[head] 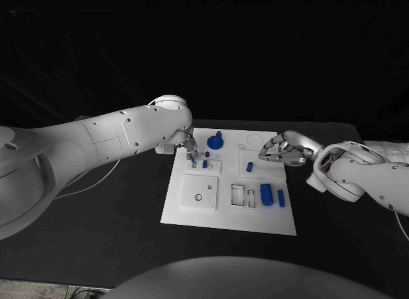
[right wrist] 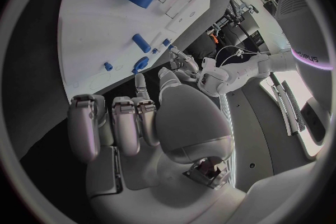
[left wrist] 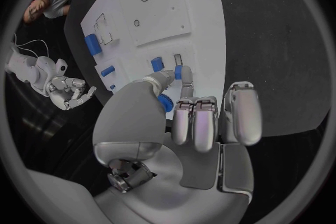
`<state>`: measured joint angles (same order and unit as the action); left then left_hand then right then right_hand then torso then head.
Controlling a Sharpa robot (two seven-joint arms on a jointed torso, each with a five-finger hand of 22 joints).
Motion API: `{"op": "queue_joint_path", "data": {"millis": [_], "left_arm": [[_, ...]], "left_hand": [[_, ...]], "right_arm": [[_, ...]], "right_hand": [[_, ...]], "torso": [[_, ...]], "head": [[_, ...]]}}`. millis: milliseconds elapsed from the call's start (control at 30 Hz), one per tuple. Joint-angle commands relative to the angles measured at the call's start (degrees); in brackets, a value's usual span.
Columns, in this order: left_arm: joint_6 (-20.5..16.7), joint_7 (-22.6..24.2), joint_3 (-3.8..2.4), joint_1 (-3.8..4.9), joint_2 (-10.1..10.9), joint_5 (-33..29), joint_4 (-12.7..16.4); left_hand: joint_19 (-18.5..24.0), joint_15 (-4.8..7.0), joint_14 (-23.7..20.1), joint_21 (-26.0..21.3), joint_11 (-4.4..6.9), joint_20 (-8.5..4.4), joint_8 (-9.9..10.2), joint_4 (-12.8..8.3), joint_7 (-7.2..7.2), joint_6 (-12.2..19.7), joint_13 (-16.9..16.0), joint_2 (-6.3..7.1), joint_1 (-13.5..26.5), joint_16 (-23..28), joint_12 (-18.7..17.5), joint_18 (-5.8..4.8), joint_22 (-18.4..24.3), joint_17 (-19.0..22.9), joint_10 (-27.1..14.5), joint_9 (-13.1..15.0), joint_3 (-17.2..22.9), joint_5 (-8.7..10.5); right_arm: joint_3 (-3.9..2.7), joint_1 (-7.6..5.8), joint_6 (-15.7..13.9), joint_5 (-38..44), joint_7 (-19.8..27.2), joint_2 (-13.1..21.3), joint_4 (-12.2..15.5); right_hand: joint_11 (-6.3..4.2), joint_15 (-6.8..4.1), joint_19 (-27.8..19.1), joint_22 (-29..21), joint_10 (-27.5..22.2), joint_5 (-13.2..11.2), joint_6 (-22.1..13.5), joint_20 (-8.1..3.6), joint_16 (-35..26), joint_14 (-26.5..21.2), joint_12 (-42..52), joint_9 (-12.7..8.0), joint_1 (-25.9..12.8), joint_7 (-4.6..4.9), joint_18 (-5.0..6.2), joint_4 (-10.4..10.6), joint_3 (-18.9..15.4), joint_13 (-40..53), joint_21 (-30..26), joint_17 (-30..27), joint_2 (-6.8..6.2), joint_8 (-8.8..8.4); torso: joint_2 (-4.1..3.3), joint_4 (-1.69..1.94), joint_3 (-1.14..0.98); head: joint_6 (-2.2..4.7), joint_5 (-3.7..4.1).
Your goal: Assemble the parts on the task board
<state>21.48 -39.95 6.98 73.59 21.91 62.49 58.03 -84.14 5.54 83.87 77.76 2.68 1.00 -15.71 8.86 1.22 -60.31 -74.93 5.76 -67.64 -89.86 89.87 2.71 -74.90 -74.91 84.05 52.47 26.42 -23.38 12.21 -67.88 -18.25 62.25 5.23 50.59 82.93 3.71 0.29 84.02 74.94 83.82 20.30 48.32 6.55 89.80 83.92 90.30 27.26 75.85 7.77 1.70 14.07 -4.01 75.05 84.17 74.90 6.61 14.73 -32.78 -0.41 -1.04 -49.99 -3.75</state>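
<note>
Fingertips (head: 192, 156) of the left hand (head: 185, 147) pinch a small blue part (head: 192, 160) at the task board's (head: 204, 217) far-left corner in the head view, while the right hand (head: 283, 151) hovers curled and empty at the board's far-right edge, beside a blue cylinder (head: 267, 194) and rod (head: 281, 198).

From the left wrist, thumb and forefinger (left wrist: 186, 87) clamp that part (left wrist: 178, 72) beside a rectangular slot (left wrist: 178, 59), detail hidden overhead.

From the right wrist, fingers (right wrist: 125, 123) curl inward holding nothing; lettering on the arm is too partial to read.
</note>
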Motion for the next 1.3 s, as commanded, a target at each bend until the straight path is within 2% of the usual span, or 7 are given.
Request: {"op": "queue_joint_path", "data": {"millis": [33, 833, 1300], "left_arm": [[-0.3, -9.7, 0.02, -0.08, -0.1, -0.6, 0.2], [0.5, -9.7, 0.24, -1.16, -0.5, -0.2, 0.0], [1.2, -9.7, 0.27, -1.33, -0.4, -0.2, -0.3]], "left_hand": [[-0.9, 0.41, 6.1, -0.3, 0.50, -0.38, 0.1, 0.0, -0.21, -0.4, -15.1, -0.14, 0.3, -0.1, 0.1, -0.01, -11.4, -15.1, 5.9, -0.1, 0.4, 0.07], [-0.5, 0.40, 6.1, -1.2, 0.47, -0.41, 0.4, -0.5, -0.13, -0.3, -15.1, -0.22, 0.5, -0.1, 0.1, 0.17, -11.2, -15.1, 5.9, -0.3, 0.9, 0.10], [-0.4, 0.37, 6.1, -1.6, 0.43, -0.39, 0.6, -1.0, -0.10, -0.3, -15.1, -0.32, 0.5, -0.1, 0.1, 0.23, -11.1, -15.1, 5.9, -0.3, 1.3, 0.11]], "right_arm": [[0.00, 0.08, 0.0, 0.1, 0.1, 0.0, 0.0], [0.00, 0.13, 0.0, 0.1, 0.1, 0.2, 0.0], [0.00, 0.16, -0.1, 0.1, 0.2, 0.2, 0.0]], "right_hand": [[0.01, 0.03, 1.2, 12.6, 6.2, 0.3, 0.3, 0.07, 0.2, 6.1, -0.3, -0.1, -0.3, -0.04, 0.16, 0.3, 0.1, 14.9, -0.4, 15.1, -0.14, -0.22], [0.01, 0.03, 1.2, 12.6, 6.2, 0.3, 0.3, 0.07, 0.2, 6.1, -0.3, -0.1, -0.3, -0.04, 0.16, 0.3, 0.1, 14.9, -0.4, 15.1, -0.14, -0.22], [0.01, 0.03, 1.2, 12.6, 6.2, 0.3, 0.3, 0.07, 0.2, 6.1, -0.3, -0.1, -0.3, -0.04, 0.16, 0.3, 0.1, 14.9, -0.4, 15.1, -0.14, -0.22]], "torso": [[-0.02, -0.03, -0.01], [0.04, -0.12, 0.00], [0.09, -0.14, 0.00]], "head": [[-0.01, -0.12], [-0.01, -0.06], [-0.01, 0.03]]}}
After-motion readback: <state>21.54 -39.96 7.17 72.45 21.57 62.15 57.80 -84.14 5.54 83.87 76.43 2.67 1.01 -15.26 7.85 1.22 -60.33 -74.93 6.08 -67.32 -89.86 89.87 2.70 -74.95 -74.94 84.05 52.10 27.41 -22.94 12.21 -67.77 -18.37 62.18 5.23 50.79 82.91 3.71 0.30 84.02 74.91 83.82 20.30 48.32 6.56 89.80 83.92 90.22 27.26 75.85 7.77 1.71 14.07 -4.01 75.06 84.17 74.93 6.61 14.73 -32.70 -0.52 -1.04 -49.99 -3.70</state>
